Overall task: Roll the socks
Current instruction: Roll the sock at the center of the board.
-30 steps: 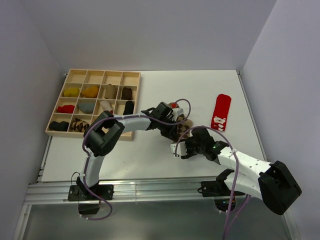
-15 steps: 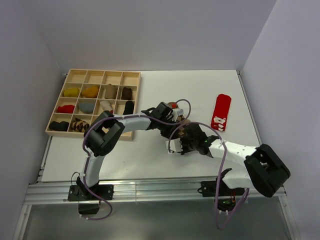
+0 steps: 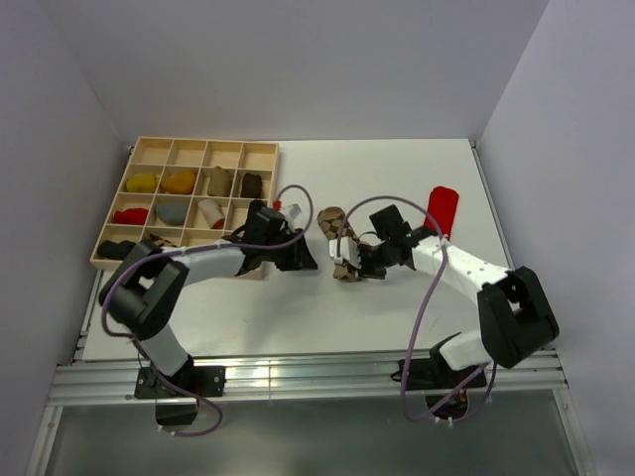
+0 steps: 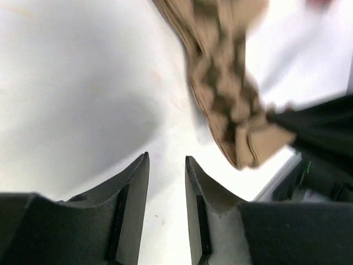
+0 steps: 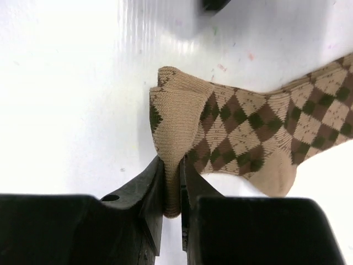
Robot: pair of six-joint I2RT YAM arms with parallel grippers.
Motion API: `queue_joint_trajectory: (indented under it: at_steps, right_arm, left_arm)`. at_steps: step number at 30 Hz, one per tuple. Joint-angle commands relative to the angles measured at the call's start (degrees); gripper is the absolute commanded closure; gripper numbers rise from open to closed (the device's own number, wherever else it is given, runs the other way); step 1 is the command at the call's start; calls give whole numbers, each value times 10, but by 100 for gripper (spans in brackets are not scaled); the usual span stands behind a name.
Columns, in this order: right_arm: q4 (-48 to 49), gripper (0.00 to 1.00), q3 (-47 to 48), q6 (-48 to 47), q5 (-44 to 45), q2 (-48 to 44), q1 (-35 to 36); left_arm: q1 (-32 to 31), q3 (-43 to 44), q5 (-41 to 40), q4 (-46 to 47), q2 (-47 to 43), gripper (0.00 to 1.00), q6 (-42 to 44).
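Item 1, right gripper [image 5: 172,182]: mine, clenched on the bunched end of the argyle sock [image 5: 248,127], whose length runs away rightward over the table [image 5: 66,83].
Item 2, left gripper [image 4: 167,182]: parted, empty; sock just ahead, blurred.
Item 3, red sock [image 3: 444,203]: farther off, lower end hidden behind my right arm.
Black sock: not made out.

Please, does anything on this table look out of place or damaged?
Nothing is spilled or damaged. The argyle sock is bunched into a fold at its end, pinched in the right gripper. The red sock lies apart, flat.
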Motion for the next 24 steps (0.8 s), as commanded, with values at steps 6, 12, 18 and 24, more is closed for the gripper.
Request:
queue_joint_trajectory:
  at_steps: [6,12,18,24]
  right_arm:
    - [-394,91,246,-93,-219,236,-45]
    - [-558,89,393,-130,-293,405,-81]
    - [-556,90,412,-56,-324,459,-102]
    - [-525,90,399,9,-306,474,-122]
  left_arm:
    - [5,-125,-215,160,-201,62,-55]
    - [-115,-108,-390,148,-224,59,121]
    - [-187,-114,-376,214,-161,53,265]
    - [-188,-111,-294,280,-100,48,333]
